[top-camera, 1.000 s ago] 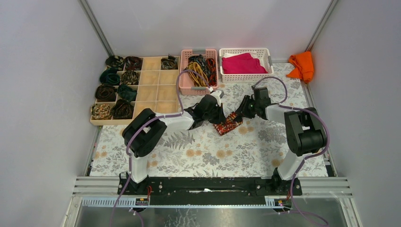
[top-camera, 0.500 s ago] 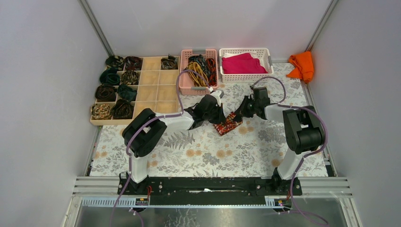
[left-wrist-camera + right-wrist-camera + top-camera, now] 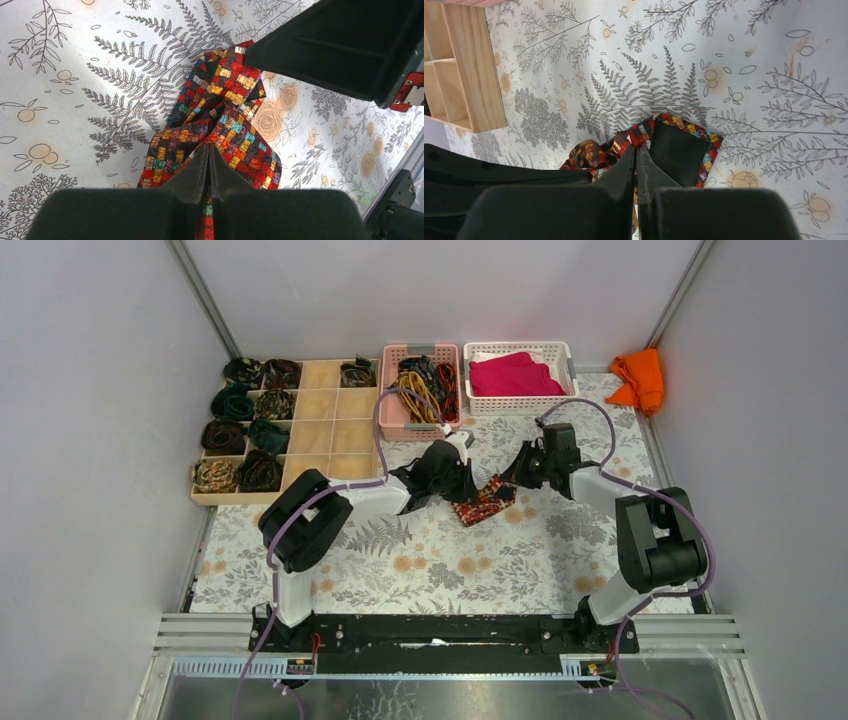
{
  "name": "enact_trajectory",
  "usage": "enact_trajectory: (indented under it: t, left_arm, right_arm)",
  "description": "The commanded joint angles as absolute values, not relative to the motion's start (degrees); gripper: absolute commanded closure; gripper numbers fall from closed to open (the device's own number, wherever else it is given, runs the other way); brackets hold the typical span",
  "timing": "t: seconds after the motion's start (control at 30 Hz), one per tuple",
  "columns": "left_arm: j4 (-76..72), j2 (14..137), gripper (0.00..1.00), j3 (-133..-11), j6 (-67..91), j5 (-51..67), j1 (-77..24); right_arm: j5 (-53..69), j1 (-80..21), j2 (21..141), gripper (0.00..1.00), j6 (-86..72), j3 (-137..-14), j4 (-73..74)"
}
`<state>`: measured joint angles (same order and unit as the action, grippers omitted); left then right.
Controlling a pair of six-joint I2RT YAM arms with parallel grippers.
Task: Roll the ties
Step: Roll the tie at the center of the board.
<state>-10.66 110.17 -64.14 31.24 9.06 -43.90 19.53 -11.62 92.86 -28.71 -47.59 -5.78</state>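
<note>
A red-orange-and-dark patterned tie (image 3: 483, 502) lies bunched on the floral table between my two grippers. My left gripper (image 3: 462, 490) is shut on the tie's left part; in the left wrist view the tie (image 3: 215, 125) passes between the closed fingers (image 3: 190, 175). My right gripper (image 3: 508, 483) is shut on the tie's right end; in the right wrist view the tie (image 3: 684, 145) shows its dark lining and is pinched at the fingertips (image 3: 626, 165). Several rolled ties (image 3: 240, 435) sit in a wooden compartment tray (image 3: 325, 420). More loose ties (image 3: 425, 385) fill a pink basket.
A white basket (image 3: 560, 350) holds a plain magenta cloth (image 3: 512, 377). A bright orange cloth (image 3: 638, 378) lies at the back right corner. Grey walls stand on both sides. The wooden tray's corner (image 3: 469, 80) shows in the right wrist view.
The right arm's elbow has swung outward to the right and its wrist has shifted slightly; the left gripper stays shut and the right one has now closed on the tie, which has barely moved. The left arm has not moved.
</note>
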Motion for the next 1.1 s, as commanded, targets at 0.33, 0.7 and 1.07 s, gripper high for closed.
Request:
enact_trajectory:
  t: [0.33, 0.7, 1.07]
  left_arm:
    - [-10.8, 110.8, 0.92, -64.5, 29.7, 10.3, -44.2]
    - [-10.9, 111.3, 0.93, -64.7, 30.1, 10.8, -44.3]
    - [-9.9, 110.9, 0.92, -65.3, 30.5, 11.7, -44.2]
  right_arm:
    - [14.3, -11.6, 88.9, 1.0, -26.2, -42.7, 2.2]
    - [12.2, -12.0, 88.6, 0.9, -24.6, -42.8, 5.2]
    - [8.5, -12.7, 80.4, 0.63, -24.0, -43.3, 8.8]
